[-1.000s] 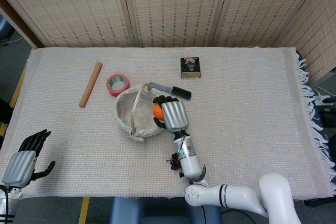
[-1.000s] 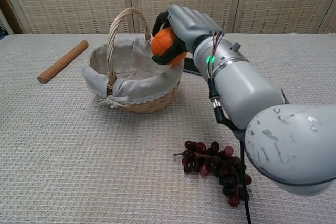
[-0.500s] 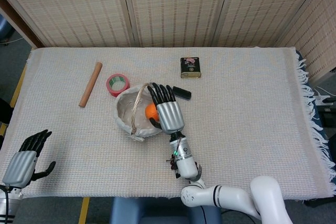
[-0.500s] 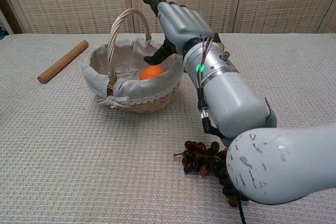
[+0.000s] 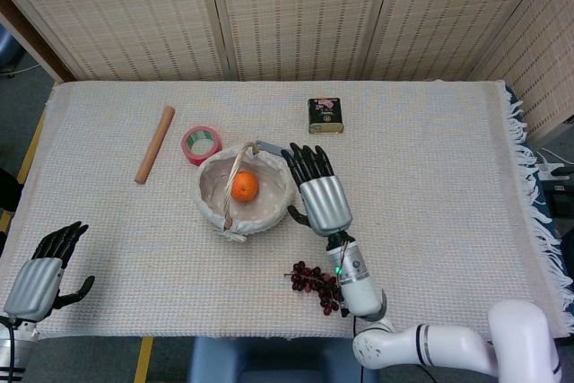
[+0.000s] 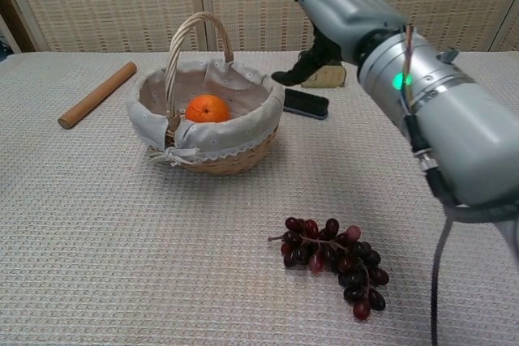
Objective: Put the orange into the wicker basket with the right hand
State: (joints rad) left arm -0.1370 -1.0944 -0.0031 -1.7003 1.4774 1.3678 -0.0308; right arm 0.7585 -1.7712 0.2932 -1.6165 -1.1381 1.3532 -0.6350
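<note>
The orange (image 5: 244, 186) (image 6: 207, 109) lies inside the cloth-lined wicker basket (image 5: 212, 211) (image 6: 231, 155), just right of its handle. My right hand (image 5: 320, 193) (image 6: 336, 7) hovers to the right of the basket, fingers spread and holding nothing. My left hand (image 5: 40, 275) rests open at the table's near left corner, far from the basket, and shows only in the head view.
A bunch of dark grapes (image 5: 314, 284) (image 6: 332, 263) lies in front of the basket under my right forearm. A black-handled knife (image 6: 306, 103) sits behind the basket. A wooden stick (image 5: 155, 143), a red tape roll (image 5: 201, 143) and a dark tin (image 5: 326, 116) lie further back.
My right hand opened over the basket and the orange dropped in. The hand then drew away to the right, with fingers still spread.
</note>
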